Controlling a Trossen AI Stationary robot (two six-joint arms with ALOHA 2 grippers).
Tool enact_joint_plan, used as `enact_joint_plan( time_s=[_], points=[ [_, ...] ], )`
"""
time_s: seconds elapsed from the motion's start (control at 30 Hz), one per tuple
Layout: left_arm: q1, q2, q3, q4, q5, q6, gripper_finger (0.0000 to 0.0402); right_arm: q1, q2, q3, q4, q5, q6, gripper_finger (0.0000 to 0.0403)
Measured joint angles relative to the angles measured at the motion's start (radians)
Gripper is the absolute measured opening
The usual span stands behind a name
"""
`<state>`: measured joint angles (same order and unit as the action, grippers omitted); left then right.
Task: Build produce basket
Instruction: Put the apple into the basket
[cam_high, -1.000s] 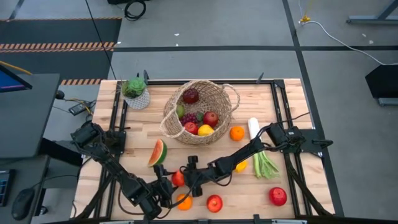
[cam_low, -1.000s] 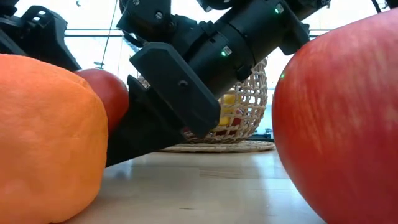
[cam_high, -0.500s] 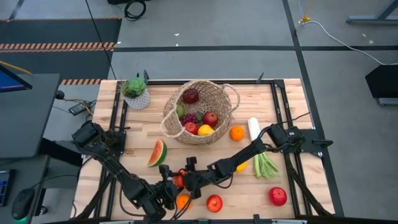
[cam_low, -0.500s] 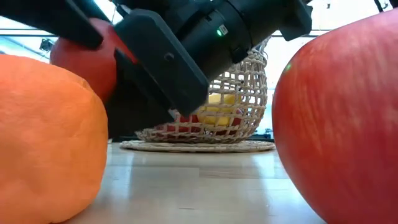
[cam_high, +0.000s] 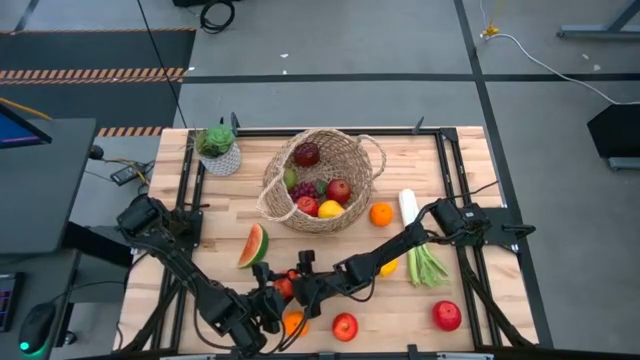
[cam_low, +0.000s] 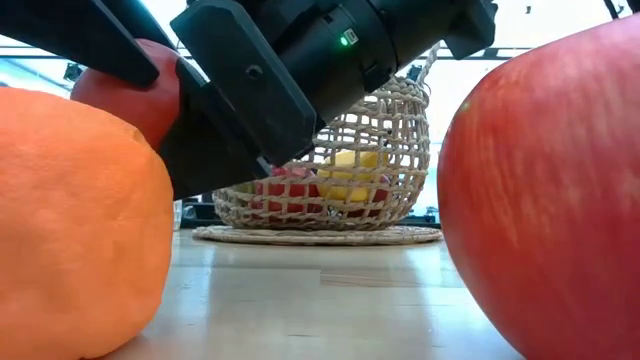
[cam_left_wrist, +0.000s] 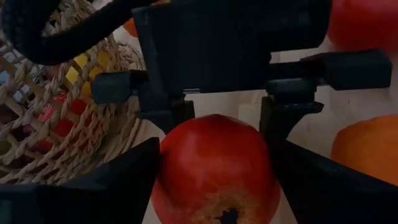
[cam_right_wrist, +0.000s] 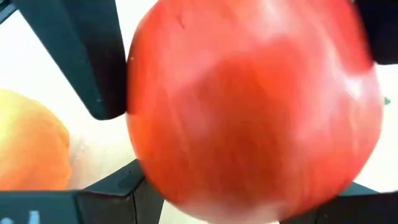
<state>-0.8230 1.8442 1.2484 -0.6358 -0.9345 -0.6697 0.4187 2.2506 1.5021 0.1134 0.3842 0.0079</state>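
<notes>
A red apple (cam_high: 285, 289) hangs between my two grippers near the table's front edge. My left gripper (cam_high: 272, 300) comes at it from the near left and is shut on it. My right gripper (cam_high: 297, 287) comes from the right and is also shut on it. The wicker basket (cam_high: 358, 190) stands at the far middle, upright on its mat, with apples, a lemon, grapes and a pear inside. In the low view the apple (cam_low: 125, 90) shows above the orange (cam_low: 70, 230). My left gripper pinches the apple's two opposite sides (cam_left_wrist: 165, 180) between its fingers (cam_left_wrist: 93, 180). It comes slanting down from the table's near left. The apple is held up off the tabletop. My right gripper pinches the apple's far part (cam_left_wrist: 186, 127) between its two fingers (cam_left_wrist: 277, 121), slanting down from the table's right. In its own wrist view the apple (cam_right_wrist: 249, 112) fills the space between its fingers.
Near the front edge lie an orange (cam_high: 295, 322) and two red apples (cam_high: 345, 326) (cam_high: 446, 315). A watermelon slice (cam_high: 253, 245) lies to the left. To the right are an orange (cam_high: 381, 214), a lemon (cam_high: 388, 267) and a leek (cam_high: 420, 245). A potted plant (cam_high: 217, 148) stands far left.
Both grippers have risen a little with the red apple between them. In the low view the apple now sits higher than it did, above the orange's top. Neither gripper's finger gap has changed.
</notes>
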Motion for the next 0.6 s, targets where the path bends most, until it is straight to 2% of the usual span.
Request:
enact_joint_plan(
  time_s=[0.33, 0.47, 0.6],
  points=[
    [-0.009, 0.0, -0.001, -0.002, -0.008, -0.034, 0.0308, 0.003, -0.001, 0.0, 0.008, 0.001, -0.016, 0.0244],
    [-0.024, 0.0, -0.024, 0.005, -0.035, -0.096, 0.03, 0.004, -0.013, 0.0, -0.012, -0.001, -0.011, 0.0244],
    [-0.039, 0.002, -0.071, -0.003, -0.006, -0.197, 0.0295, 0.003, -0.048, 0.0, -0.092, -0.009, 0.038, 0.0244]
  ],
)
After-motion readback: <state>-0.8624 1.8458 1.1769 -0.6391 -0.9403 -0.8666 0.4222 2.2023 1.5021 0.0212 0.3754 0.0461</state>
